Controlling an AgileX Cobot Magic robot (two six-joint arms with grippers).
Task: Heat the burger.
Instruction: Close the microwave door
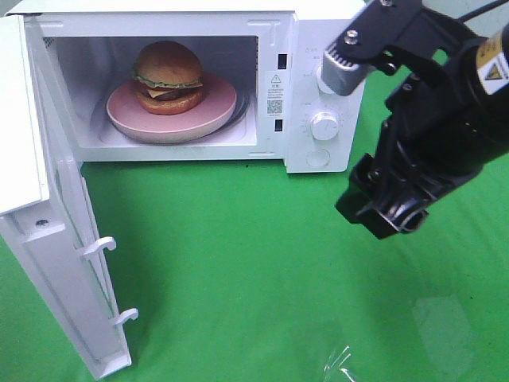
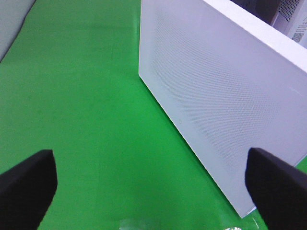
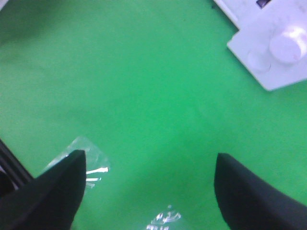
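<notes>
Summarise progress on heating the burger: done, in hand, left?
Done: the round golden-bun burger sits on the pink round plate inside the white microwave. In hand: nothing; the left gripper and right gripper are open and empty, the left facing the open white microwave door. Left: shut that door and turn the white round dial.

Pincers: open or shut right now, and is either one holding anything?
Left pincer: open, holding nothing.
Right pincer: open, holding nothing.
</notes>
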